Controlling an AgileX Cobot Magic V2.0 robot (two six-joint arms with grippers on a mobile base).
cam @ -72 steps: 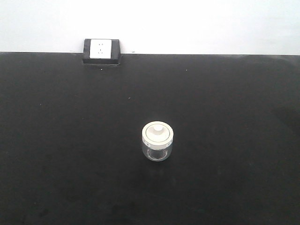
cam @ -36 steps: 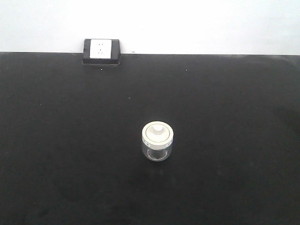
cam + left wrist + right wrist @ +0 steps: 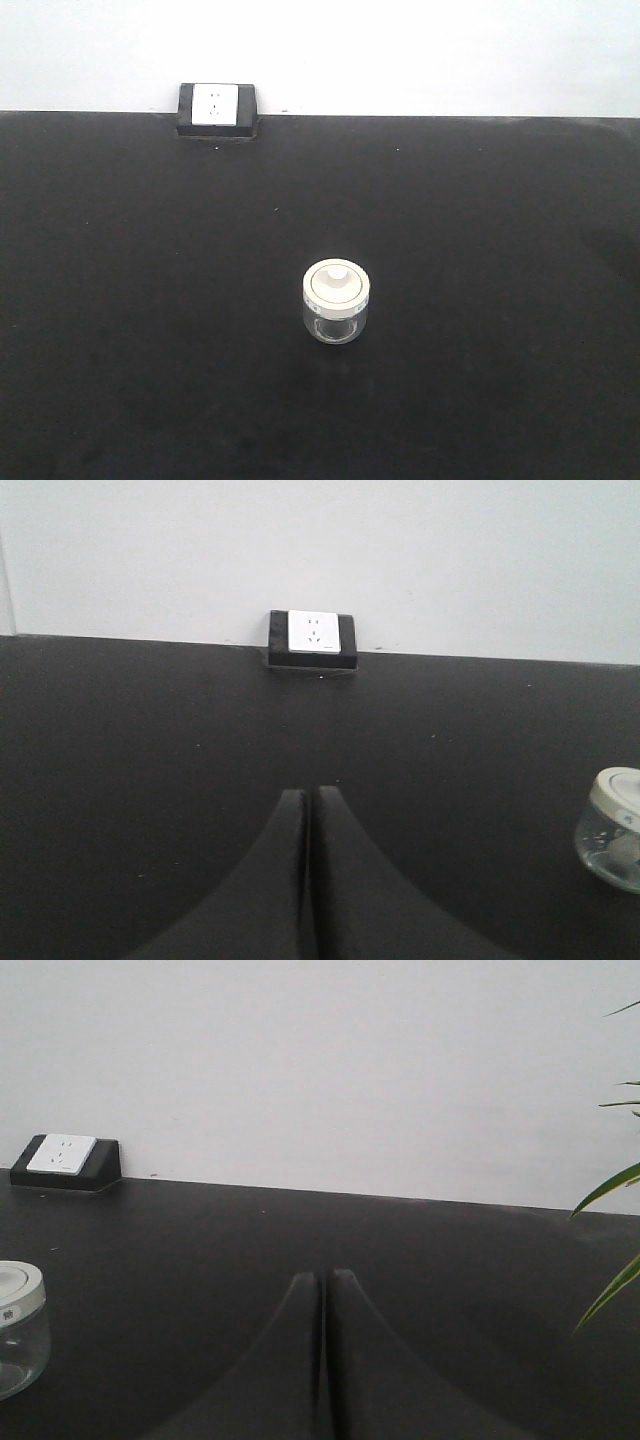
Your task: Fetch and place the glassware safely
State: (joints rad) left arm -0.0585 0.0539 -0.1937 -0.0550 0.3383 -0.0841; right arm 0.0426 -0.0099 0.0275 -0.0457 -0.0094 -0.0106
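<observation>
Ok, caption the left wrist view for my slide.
Left gripper, jaws shut, over black table; lidded glass jar at right edge, socket behind.

Matte black tabletop (image 3: 150,300) runs back to plain white wall (image 3: 420,50). 1 white socket in black housing (image 3: 216,108) at far edge, left of centre. Green plant leaves (image 3: 610,1190) at right. Light even, soft.

Each wrist view shows only a pair of matte black fingers (image 3: 270,880) (image 3: 285,1360), smooth and unmarked, flaring broad at the base and curving to slim tips.
</observation>
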